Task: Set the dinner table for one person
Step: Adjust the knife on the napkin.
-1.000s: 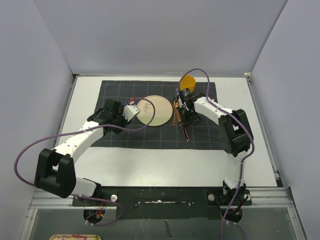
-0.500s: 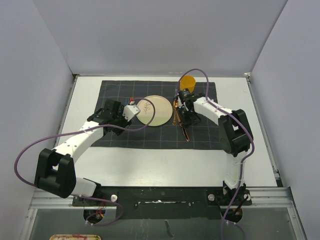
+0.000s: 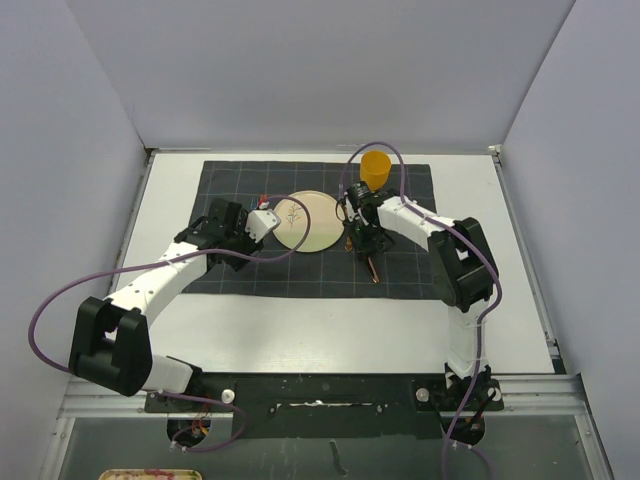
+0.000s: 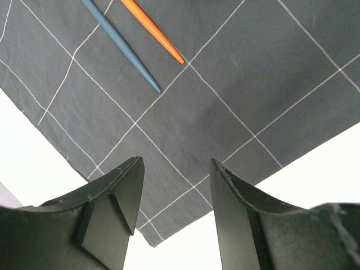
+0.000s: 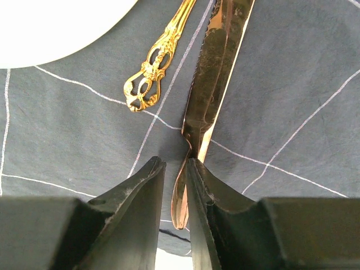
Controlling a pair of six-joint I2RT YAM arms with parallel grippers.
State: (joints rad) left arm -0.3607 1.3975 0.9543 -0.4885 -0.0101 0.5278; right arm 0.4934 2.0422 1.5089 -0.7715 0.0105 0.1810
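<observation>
Desk [image 3: 300,320] | knife [image 5: 216,67] is lying at plate's [image 3: 322,232] 3 o'clock for right-hand use | right claw [image 5: 175,163] is straddling its handle, slightly parted, holding nothing | left claw [image 4: 177,169] is hovering half-open, empty

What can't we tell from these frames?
Right wrist: whether the right gripper pinches the knife handle; its fingers hide the contact.
Right wrist: head of the gold utensil, cut off by the top edge.
Left wrist: blue stick and orange stick, tips only; top edge crops the rest.
Top: cup contents, too small.

Knife [image 5: 216,73] tip beyond top edge
</observation>
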